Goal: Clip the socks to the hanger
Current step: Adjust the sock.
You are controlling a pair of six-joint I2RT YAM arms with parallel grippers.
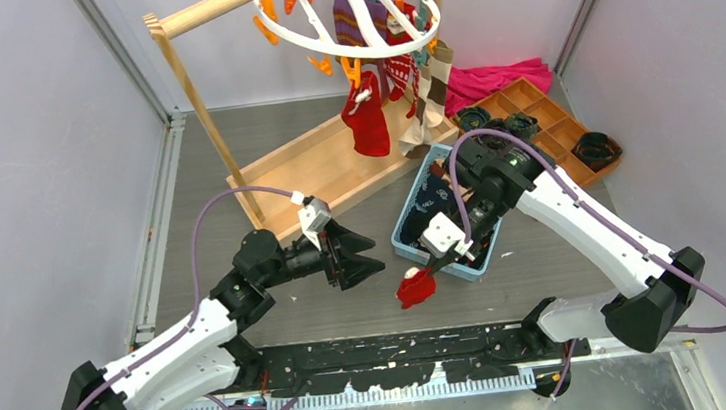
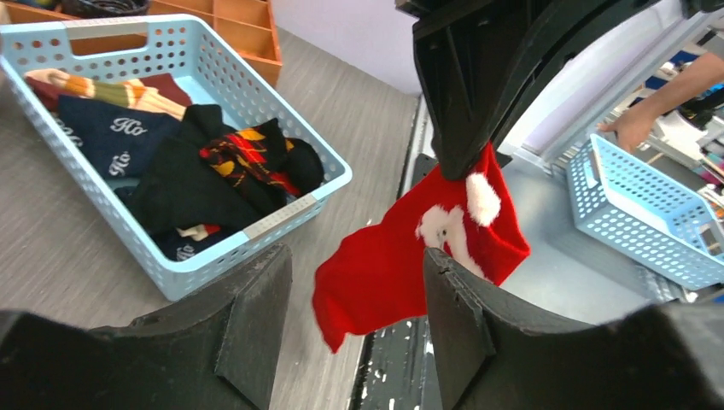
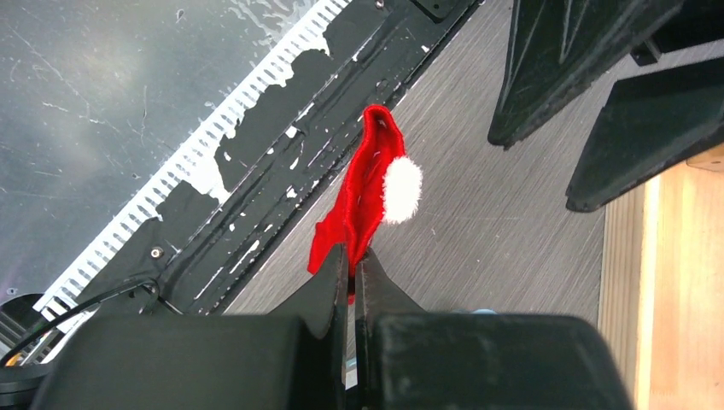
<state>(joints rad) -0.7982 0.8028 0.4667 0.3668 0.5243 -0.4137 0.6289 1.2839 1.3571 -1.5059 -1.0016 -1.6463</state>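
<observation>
A red sock (image 1: pixel 414 286) with white pom-poms hangs above the table near the front edge, pinched at its top by my right gripper (image 1: pixel 435 266), which is shut on it; the right wrist view shows the sock (image 3: pixel 367 192) dangling from the closed fingertips. My left gripper (image 1: pixel 371 250) is open just to the left of it, jaws spread and empty; in its wrist view the red sock (image 2: pixel 410 248) hangs beyond the gap between the fingers. The white round clip hanger (image 1: pixel 351 15) with orange pegs hangs from a wooden rack at the back, several socks clipped to it.
A light blue basket (image 1: pixel 412 228) holding several dark socks (image 2: pixel 196 171) sits right of centre under my right arm. A wooden compartment tray (image 1: pixel 541 117) with a pink cloth (image 1: pixel 498 79) lies at the back right. The rack's wooden base (image 1: pixel 335 167) lies behind my left gripper.
</observation>
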